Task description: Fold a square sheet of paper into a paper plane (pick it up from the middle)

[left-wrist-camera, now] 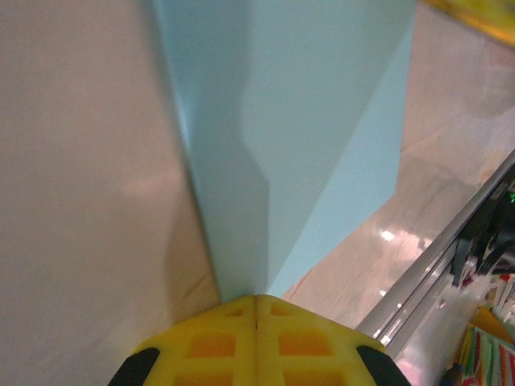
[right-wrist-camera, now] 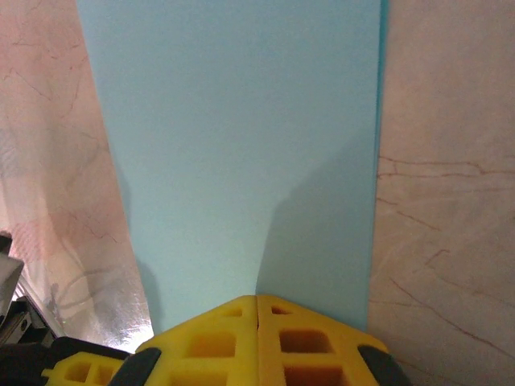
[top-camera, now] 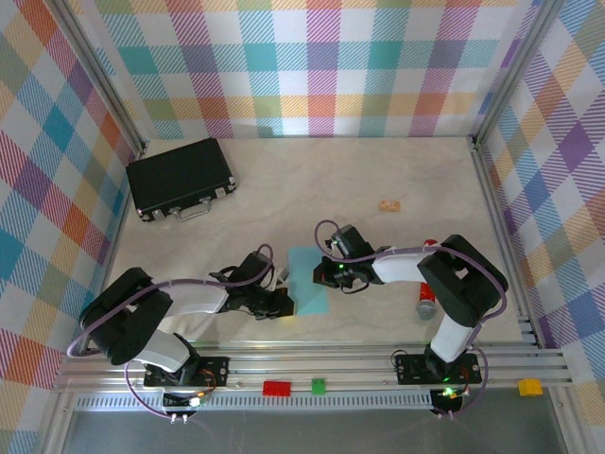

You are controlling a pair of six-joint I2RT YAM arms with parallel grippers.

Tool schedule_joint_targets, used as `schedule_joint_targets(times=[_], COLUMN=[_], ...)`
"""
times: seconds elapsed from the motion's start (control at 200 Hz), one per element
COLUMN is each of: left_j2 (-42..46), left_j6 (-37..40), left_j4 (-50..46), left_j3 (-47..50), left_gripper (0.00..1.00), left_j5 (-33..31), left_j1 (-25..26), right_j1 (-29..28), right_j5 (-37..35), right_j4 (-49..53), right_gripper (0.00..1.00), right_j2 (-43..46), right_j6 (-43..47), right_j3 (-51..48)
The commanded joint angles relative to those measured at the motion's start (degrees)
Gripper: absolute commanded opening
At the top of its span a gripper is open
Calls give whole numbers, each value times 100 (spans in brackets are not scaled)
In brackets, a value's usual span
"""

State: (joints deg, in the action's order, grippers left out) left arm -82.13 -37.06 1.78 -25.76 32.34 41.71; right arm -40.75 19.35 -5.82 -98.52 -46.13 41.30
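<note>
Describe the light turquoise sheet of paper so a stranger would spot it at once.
On the pale marble-look table, look near the front edge, between the left gripper and right gripper. The light turquoise sheet of paper lies there, the only plain blue thing on it.

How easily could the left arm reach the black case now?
Probably yes: bare table lies between the left claw and the case, though the case sits far back, so it may be a stretch.
</note>
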Motion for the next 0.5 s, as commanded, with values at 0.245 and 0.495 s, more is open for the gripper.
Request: schedule_joint_targets(times=[0.245,0.495], left_j2=[790,251], left_j6=[175,-327], left_j4=[-1236,-210], left_j3=[-382,-919], left_gripper=[2,3], left_j5=[-681,-685], left_j1=[327,231], right_j1=[-38,-38], right_j5=[-705,-714], right_j4=[1348,1369], right_gripper=[0,0], right_j2=[-485,-475], right_j6=[-54,-63], right_j3=[-457,-477])
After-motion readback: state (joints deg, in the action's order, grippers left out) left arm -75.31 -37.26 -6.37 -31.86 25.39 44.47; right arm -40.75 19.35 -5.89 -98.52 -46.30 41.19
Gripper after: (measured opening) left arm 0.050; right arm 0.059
